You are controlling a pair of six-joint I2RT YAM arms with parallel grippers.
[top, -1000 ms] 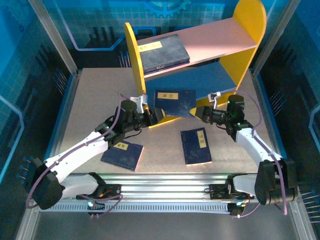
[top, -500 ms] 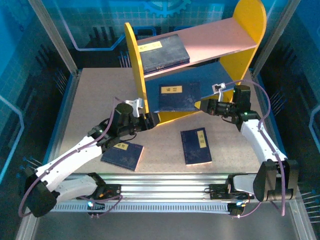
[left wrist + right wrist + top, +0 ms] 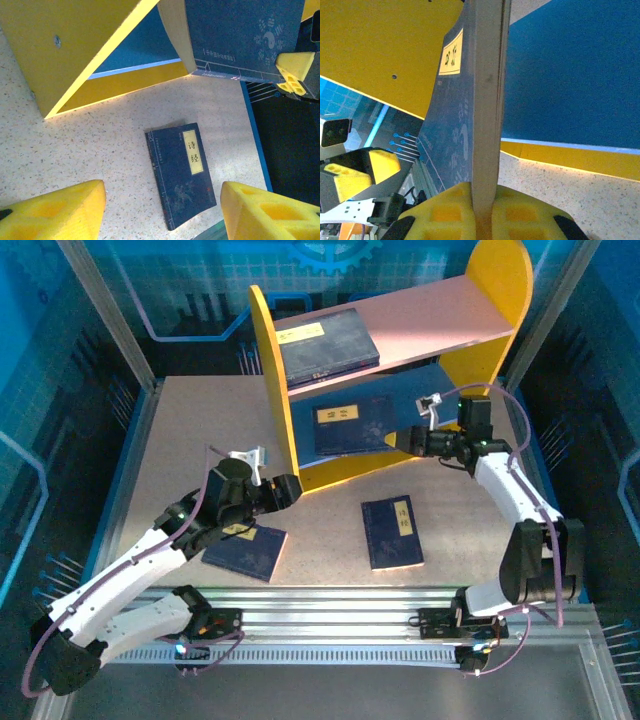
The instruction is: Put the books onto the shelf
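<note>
My right gripper (image 3: 412, 440) is shut on a navy book (image 3: 352, 425) and holds it over the blue lower board (image 3: 440, 400) of the shelf (image 3: 268, 360). In the right wrist view the book's edge (image 3: 486, 100) is pinched between the yellow pads (image 3: 445, 212) of that gripper (image 3: 482, 212). Another book (image 3: 325, 345) lies on the pink upper board (image 3: 440, 320). Two more books (image 3: 392, 532) (image 3: 245, 548) lie flat on the table. My left gripper (image 3: 287, 490) stands open by the shelf's left yellow panel, holding nothing. Its fingers (image 3: 55, 212) frame the table book (image 3: 181, 180), and the held book (image 3: 240, 35) hangs above.
The speckled table (image 3: 180, 450) has blue raised edges, with a metal frame and dark mesh beyond. The shelf's left side panel (image 3: 75, 45) stands close to my left gripper. The slotted metal rail (image 3: 330, 605) runs along the near edge.
The right gripper has lifted the book and carried it back over the shelf's lower board. The left gripper has let go of that book, opened wider and drawn back to the left.
</note>
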